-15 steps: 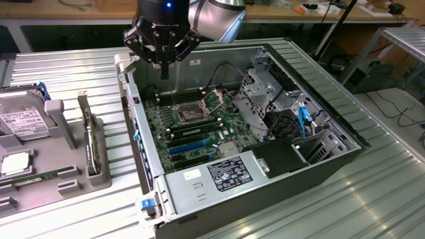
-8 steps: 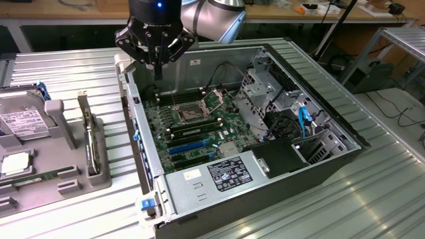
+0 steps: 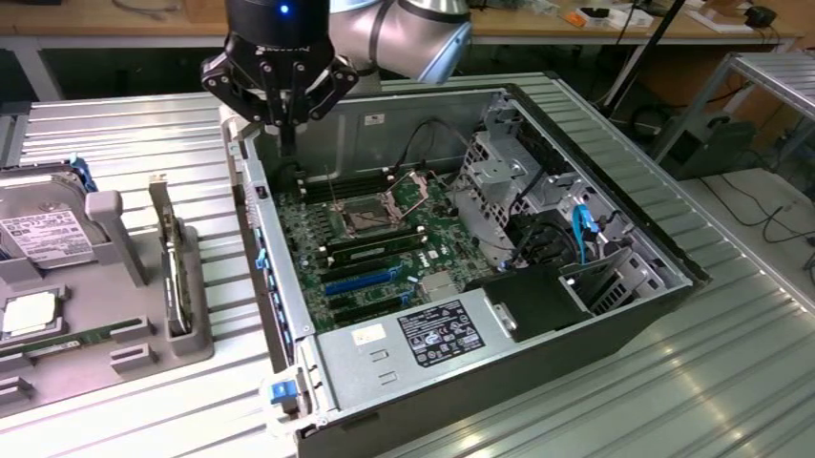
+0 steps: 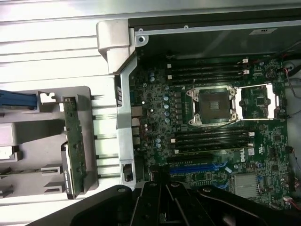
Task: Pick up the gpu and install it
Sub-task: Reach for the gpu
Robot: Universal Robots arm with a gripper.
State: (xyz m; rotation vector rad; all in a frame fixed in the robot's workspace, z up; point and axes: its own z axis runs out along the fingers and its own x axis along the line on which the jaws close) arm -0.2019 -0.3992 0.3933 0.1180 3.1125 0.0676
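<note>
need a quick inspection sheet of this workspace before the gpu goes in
surface: ribbed metal table, bearing an open computer case and a grey holder
job's things: gpu stands edge-on in the holder, untouched
clutter: hard drive in the same holder
grippers: end effector shut, empty, above the case's far corner
cables: blue cable and black cables inside the case
surroundings: workbench behind, a second metal table at the exterior view's right

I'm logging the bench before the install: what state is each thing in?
gpu: standing on edge in the gray holder, not gripped.
end effector: shut, empty, above the case's edge.
computer case: side open.
CPU socket: cover flipped open.
blue slot: empty.
hard drive: in the holder.
</note>
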